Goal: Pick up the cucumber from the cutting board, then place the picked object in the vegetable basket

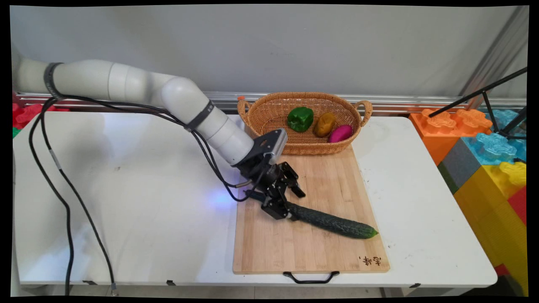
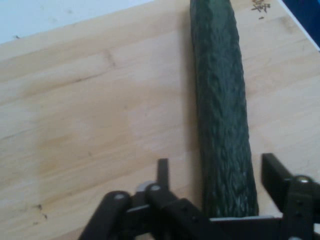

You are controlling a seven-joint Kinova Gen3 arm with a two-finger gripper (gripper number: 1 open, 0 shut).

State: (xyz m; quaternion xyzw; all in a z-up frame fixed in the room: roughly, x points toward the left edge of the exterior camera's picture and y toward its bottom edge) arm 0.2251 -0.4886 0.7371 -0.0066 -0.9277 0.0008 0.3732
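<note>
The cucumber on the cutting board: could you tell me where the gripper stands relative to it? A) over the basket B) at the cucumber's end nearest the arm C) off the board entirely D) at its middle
D: the gripper straddles the cucumber near its middle, a finger on either side, on the cutting board.

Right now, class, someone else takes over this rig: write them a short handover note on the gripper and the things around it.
Gripper: low over the wooden cutting board, jaws open, straddling the middle of the cucumber; a gap shows on each side in the hand view.
Cucumber: lying flat on the board, not lifted.
Wicker basket, behind the board: green pepper, potato, and a magenta vegetable inside.
</note>
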